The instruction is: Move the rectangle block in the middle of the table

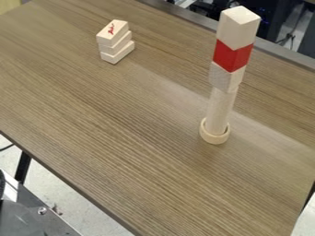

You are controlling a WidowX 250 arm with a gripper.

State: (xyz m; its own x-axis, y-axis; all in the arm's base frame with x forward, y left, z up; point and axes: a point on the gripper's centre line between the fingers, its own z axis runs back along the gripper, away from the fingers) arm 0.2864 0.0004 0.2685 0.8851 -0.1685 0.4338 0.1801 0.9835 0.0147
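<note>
Three pale rectangular blocks [113, 33] lie flat in a slightly uneven stack toward the upper left of the wooden table [117, 120]; the top one bears red marks. Right of centre stands a tall tower. Its foot is a pale ring [214, 138], with an upright pale cylinder [219, 110] standing inside it. Above the cylinder come a pale block [225, 77], a red block [232, 56] and, at the very top, another pale block [237, 27].
A dark grey strip [283, 54] runs along the table's far edge, with dark equipment and cables behind it. At the lower left, beyond the table's near edge, are a metal plate [40, 221] and a black table leg [23, 167].
</note>
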